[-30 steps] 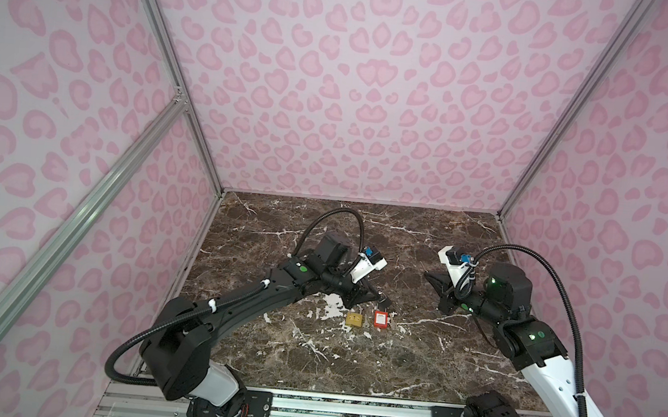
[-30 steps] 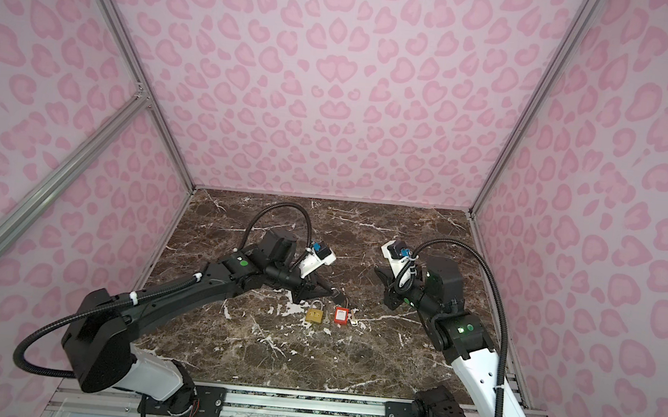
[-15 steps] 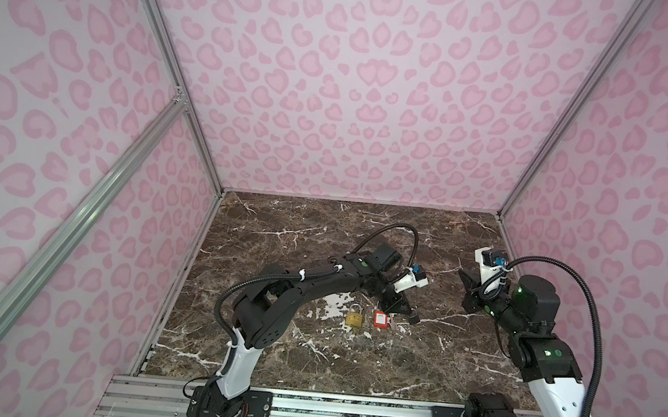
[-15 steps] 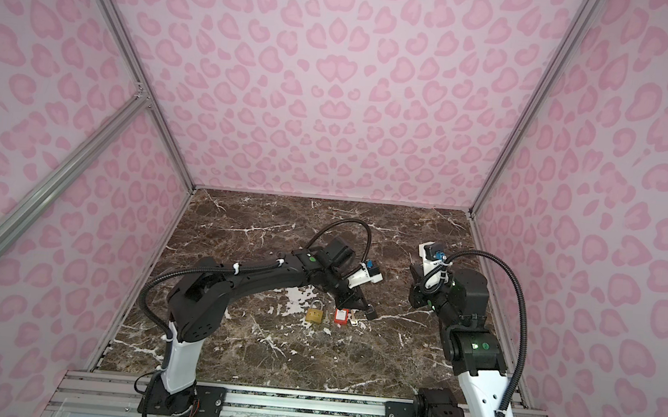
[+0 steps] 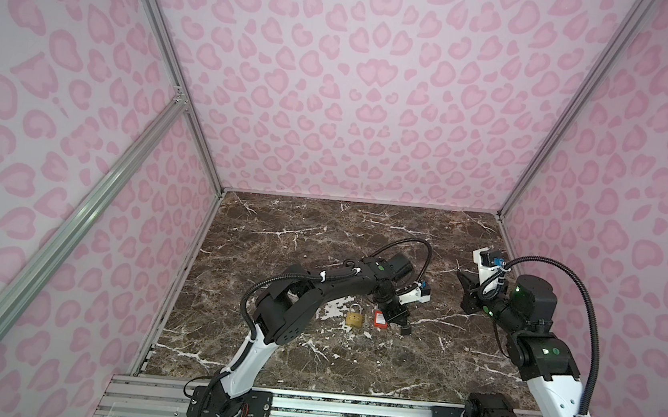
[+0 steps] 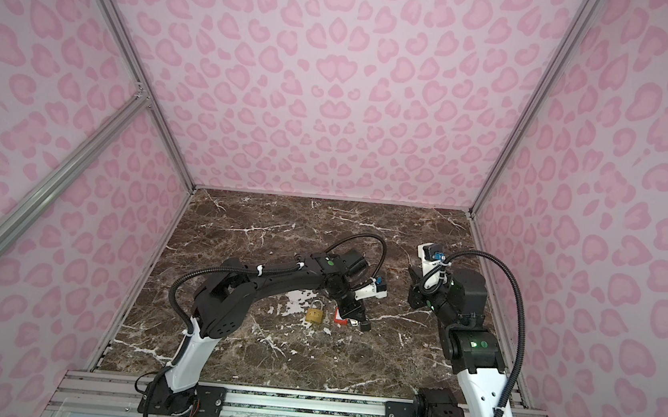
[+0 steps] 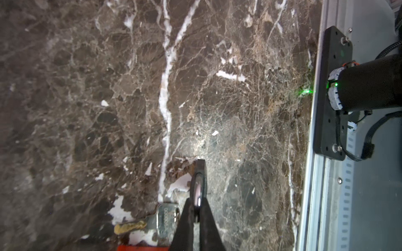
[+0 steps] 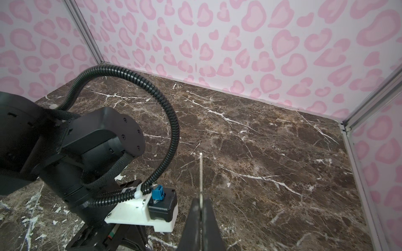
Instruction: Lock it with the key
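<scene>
Both arms have shifted in the last second: the left arm (image 5: 337,285) has folded its elbow up and carried the left gripper (image 5: 401,324) past the padlock (image 5: 354,318) toward the right edge, while the right arm (image 5: 532,299) has drawn back nearer that edge. They work over a brown marble desk (image 5: 280,229). The left gripper points down at the desk's middle, clamped tight on a small black piece (image 7: 199,173); what that piece is I cannot tell. The right gripper (image 5: 462,277) hangs above the desk near the right edge, pinched closed on a thin silver blade (image 8: 201,173) seen edge-on. The brass padlock lies flat around the desk's middle, a little toward the front edge. On its right-edge side lies a red padlock (image 5: 380,318), and the silver key (image 7: 167,217) rests on the marble just beside the left gripper's fingers (image 7: 185,223); whether they touch I cannot tell.
</scene>
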Motion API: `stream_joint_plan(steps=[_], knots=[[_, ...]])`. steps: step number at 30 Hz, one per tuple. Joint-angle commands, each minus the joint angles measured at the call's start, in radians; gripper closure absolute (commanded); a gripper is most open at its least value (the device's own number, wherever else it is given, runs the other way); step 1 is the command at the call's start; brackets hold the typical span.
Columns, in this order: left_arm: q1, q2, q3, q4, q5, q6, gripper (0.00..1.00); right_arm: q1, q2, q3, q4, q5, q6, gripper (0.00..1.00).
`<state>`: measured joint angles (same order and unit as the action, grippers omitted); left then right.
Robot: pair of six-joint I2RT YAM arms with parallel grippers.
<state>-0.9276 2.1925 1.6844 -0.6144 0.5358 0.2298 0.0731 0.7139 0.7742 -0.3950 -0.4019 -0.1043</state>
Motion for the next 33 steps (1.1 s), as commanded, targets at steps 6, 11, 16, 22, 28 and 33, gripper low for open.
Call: stream_joint_plan(steps=[6, 11, 16, 22, 28, 33], knots=[[-0.003, 0.022, 0.037, -0.03, -0.035, 0.034, 0.97, 0.0, -0.007, -0.009, -0.005, -0.015, 0.002, 1.0], [-0.004, 0.033, 0.055, -0.019, -0.072, 0.043, 0.97, -0.002, -0.017, -0.024, 0.0, -0.01, 0.005, 1.0], [-0.004, 0.049, 0.069, -0.007, -0.096, 0.042, 0.97, -0.002, -0.017, -0.027, 0.004, -0.011, 0.014, 1.0], [-0.005, 0.064, 0.082, -0.004, -0.14, 0.053, 0.97, -0.002, -0.021, -0.035, 0.015, -0.009, 0.024, 1.0], [-0.005, 0.083, 0.103, -0.007, -0.165, 0.048, 0.89, -0.002, -0.029, -0.044, 0.015, -0.011, 0.031, 1.0], [-0.006, 0.103, 0.121, -0.007, -0.17, 0.045, 0.85, -0.002, -0.033, -0.049, 0.006, -0.011, 0.031, 1.0]])
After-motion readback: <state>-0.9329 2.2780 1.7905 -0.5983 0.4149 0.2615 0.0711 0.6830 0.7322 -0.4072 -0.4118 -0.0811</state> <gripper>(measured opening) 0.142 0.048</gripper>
